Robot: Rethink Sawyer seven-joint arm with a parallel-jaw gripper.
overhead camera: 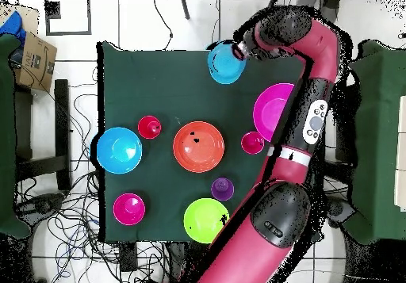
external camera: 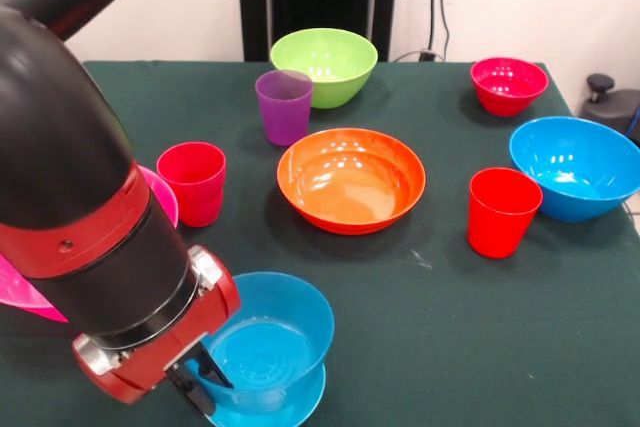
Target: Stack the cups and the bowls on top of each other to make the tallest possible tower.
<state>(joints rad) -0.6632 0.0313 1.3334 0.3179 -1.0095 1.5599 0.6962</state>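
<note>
The gripper (external camera: 205,377) is pinching the near rim of the glossy small blue plastic bowl (external camera: 268,347), nested on another at the table's (external camera: 450,347) edge, risking tipping both off

No text, label or number can be read anywhere in either view.

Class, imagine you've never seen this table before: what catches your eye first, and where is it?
First, the big red-and-black arm filling the front view's left, its gripper at the rim of a small blue bowl that sits on another at the near edge. Next, the orange bowl at the green table's centre, ringed by bright cups and bowls.
</note>
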